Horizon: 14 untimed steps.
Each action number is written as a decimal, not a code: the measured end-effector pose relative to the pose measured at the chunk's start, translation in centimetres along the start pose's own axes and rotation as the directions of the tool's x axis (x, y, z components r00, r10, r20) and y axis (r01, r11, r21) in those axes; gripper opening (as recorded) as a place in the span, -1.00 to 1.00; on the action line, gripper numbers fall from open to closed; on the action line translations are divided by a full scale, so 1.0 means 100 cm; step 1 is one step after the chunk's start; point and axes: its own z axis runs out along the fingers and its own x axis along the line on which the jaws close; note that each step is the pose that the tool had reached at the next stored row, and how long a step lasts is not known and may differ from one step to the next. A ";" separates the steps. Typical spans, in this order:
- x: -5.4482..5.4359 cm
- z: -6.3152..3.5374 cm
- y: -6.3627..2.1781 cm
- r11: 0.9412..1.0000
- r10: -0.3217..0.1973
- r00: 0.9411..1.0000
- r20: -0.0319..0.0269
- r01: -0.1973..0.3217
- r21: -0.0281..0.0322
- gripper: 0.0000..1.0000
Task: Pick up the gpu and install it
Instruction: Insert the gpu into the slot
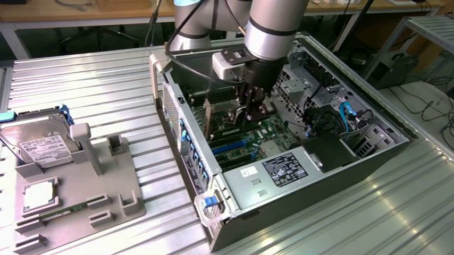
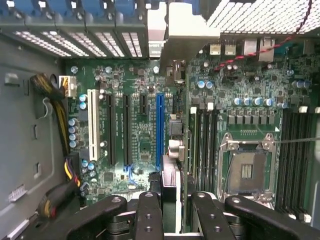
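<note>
I'm holding the gpu (image 2: 172, 145) edge-on in my gripper (image 2: 171, 212), clamped on it inside the PC case (image 1: 369, 159), lowering it over the mobo's blue slot (image 2: 159, 130) w/ bracket toward the rear openings — next move, I reckon, needs exact alignment.

The desk (image 1: 85, 79) is shiny ribbed metal. The computer case (image 1: 333, 180) has dull grey metal walls and a black side. Inside, the green board (image 2: 140, 130) looks smooth, with shiny silver dots and a bright blue plastic slot (image 2: 159, 130). The hand (image 2: 172, 210) has matt black fingers (image 2: 149, 215). The grey holder (image 1: 78, 196) looks like dull plastic. The hard drive (image 1: 39, 143) is shiny metal with a paper label.
</note>
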 end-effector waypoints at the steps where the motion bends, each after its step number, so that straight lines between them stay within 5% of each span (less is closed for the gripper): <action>1: 0.000 0.0015 0.0005 1.000 0.000 1.000 0.000 0.000 0.000 -0.44; 14: 0.010 0.0161 0.0086 1.000 0.004 1.000 0.000 -0.004 0.002 -0.44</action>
